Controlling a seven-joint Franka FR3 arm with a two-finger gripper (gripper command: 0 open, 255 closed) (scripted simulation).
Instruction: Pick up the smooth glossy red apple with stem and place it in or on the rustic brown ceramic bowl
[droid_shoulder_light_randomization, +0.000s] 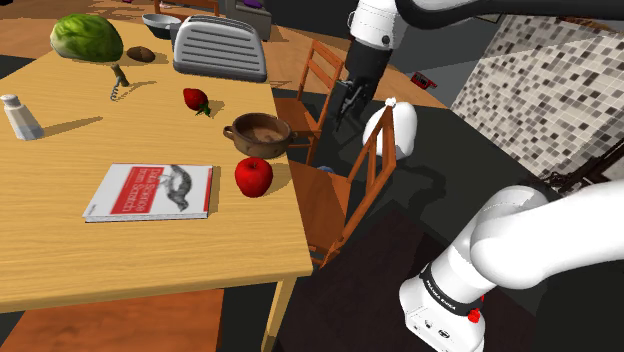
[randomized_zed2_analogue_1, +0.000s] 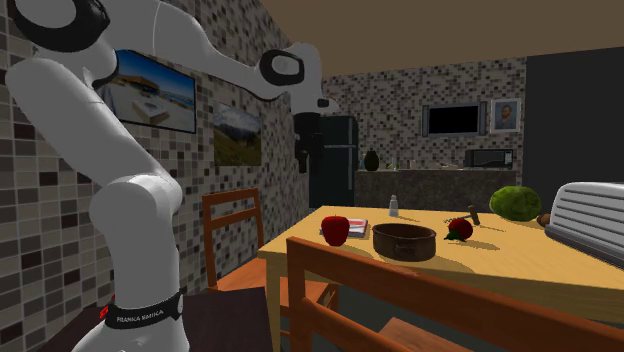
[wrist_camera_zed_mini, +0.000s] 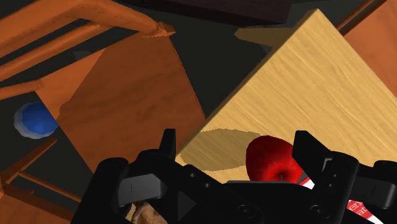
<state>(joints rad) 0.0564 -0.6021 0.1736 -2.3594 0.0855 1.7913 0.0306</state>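
Arm (droid_shoulder_light_randomization: 520, 235): white, glossy, rounded tubular links with dark grey joint rings.
Gripper (wrist_camera_zed_mini: 235, 149): all black, with two flat, square-tipped fingers (wrist_camera_zed_mini: 167, 149). Behind the fingers, a blocky, faceted hand body (wrist_camera_zed_mini: 191, 191).
Farthest from the fingers: black base band (randomized_zed2_analogue_1: 145, 314) with white lettering, and a small red mark (droid_shoulder_light_randomization: 473, 315) beside it.

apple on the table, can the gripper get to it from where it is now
Probably yes. The apple sits free near the table edge, apart from the bowl and the book, with nothing over it. The open gripper hangs above the chair nearby.
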